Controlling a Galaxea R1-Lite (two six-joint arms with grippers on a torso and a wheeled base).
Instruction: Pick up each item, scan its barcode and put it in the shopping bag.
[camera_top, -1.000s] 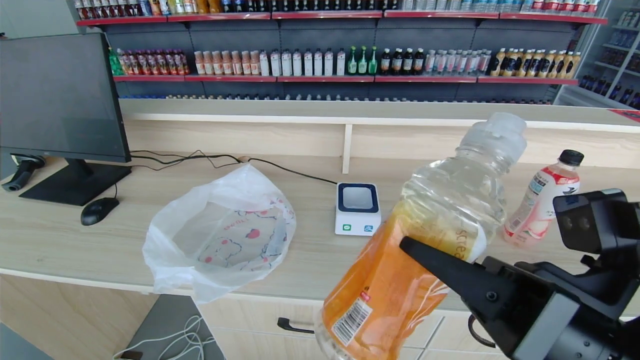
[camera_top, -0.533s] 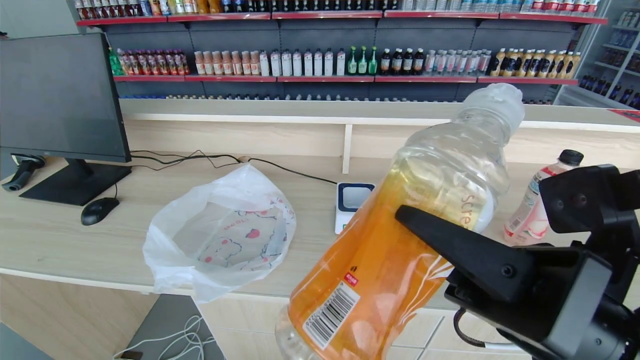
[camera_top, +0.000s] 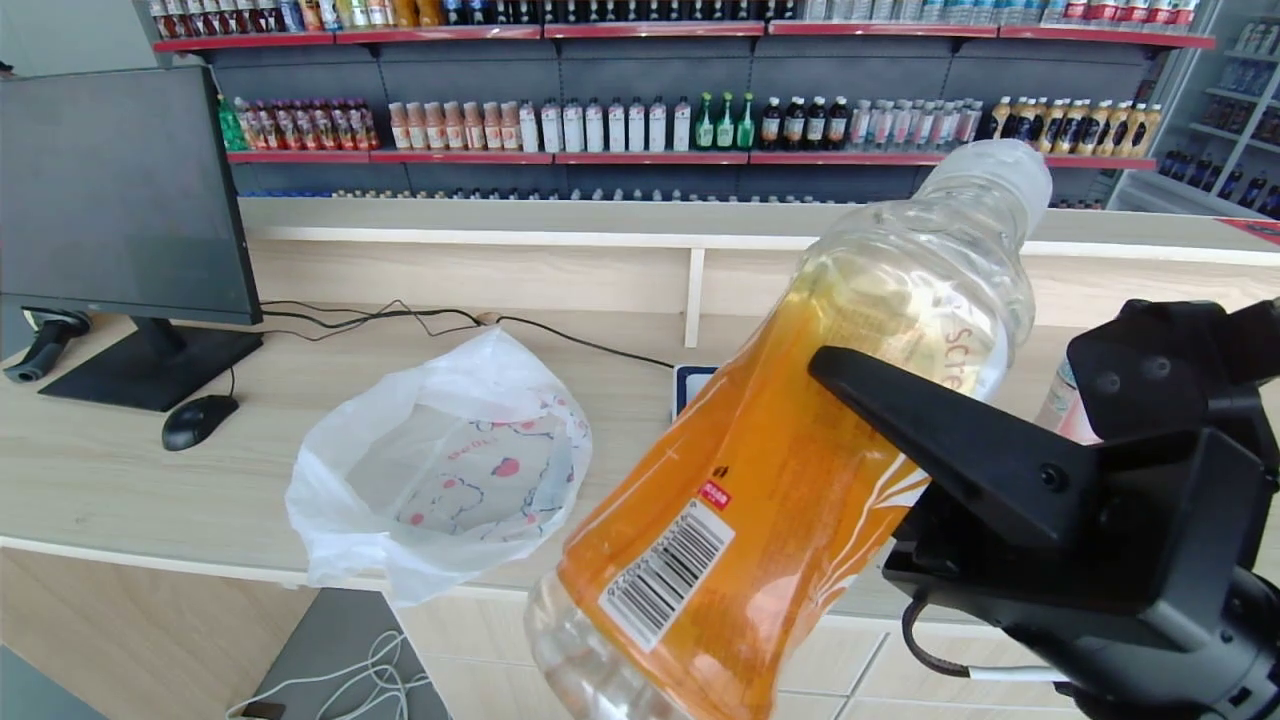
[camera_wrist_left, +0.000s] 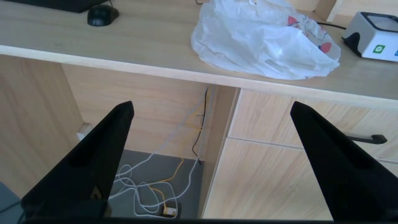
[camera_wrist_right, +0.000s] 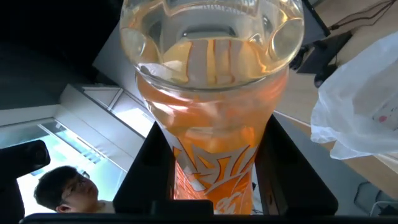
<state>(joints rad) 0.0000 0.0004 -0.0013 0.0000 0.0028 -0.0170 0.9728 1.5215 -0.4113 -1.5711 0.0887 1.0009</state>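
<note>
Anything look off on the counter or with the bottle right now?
Nothing spilled or damaged. The orange bottle in the right gripper is tilted, its barcode facing the head camera, not the scanner behind it.

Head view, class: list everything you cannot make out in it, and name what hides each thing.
1. The barcode scanner: mostly hidden behind the orange drink bottle; one corner shows.
2. The pink drink bottle: a sliver shows between the orange drink bottle and the right gripper.
3. The base of the orange drink bottle: cut off by the bottom edge.
4. The shelf bottles: labels too small to read.
</note>
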